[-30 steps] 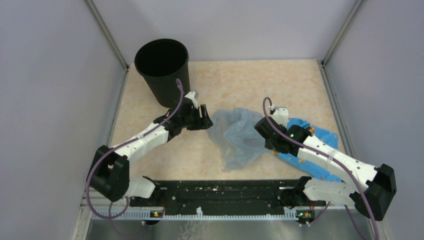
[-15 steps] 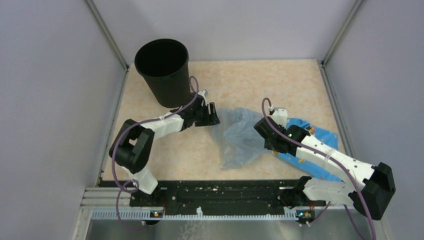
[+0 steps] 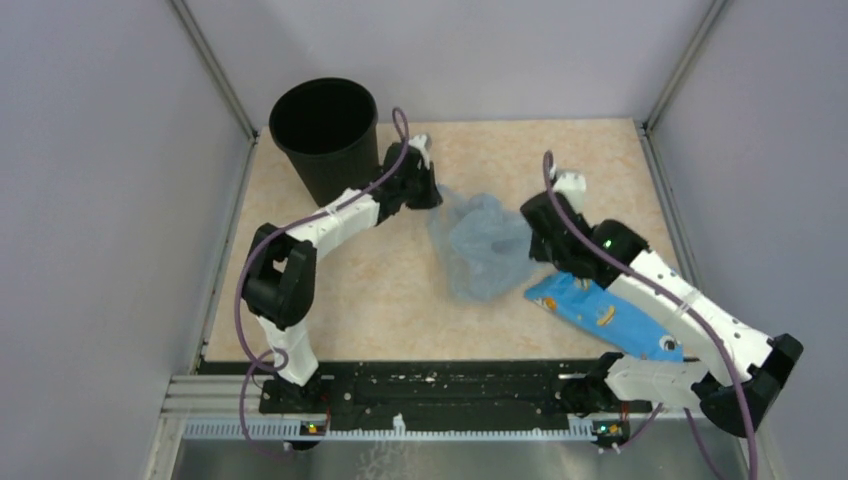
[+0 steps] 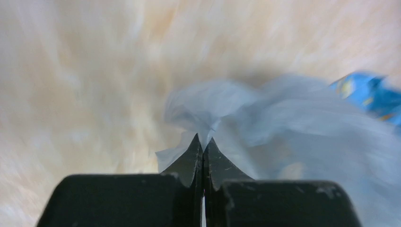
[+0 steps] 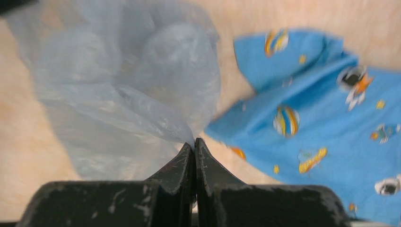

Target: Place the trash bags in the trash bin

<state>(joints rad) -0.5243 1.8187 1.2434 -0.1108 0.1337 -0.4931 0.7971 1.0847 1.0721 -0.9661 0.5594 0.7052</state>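
Overhead view. The round black trash bin [image 3: 338,182] stands upright at about 11 o'clock on the pale, speckled surface [image 3: 360,300], close to the back left corner, its mouth open to the camera. The trash bag [image 3: 485,245], a crumpled sheet of translucent grey-blue film, lies outside the bin near the middle of the surface, at roughly 4 o'clock from the bin. It is stretched between the two arms.

The left hand [image 3: 432,192] sits just beside the bin wall, on the bin's 4 o'clock side, and meets the bag at the bag's 10 o'clock corner. In the blurred left wrist view its two fingers are pressed together, with a gathered fold of film pinched at their tips. The right hand [image 3: 532,222] meets the bag at its 2 o'clock edge. In the right wrist view its fingers are likewise closed tight, and the film narrows to a bunch caught between the tips.

A blue cloth [image 3: 600,315] printed with small cartoon figures lies at about 4 o'clock on the surface, partly under the right arm, its near corner just beside the bag's 4 o'clock edge. Whether the bag rests on the surface or hangs clear of it cannot be told.
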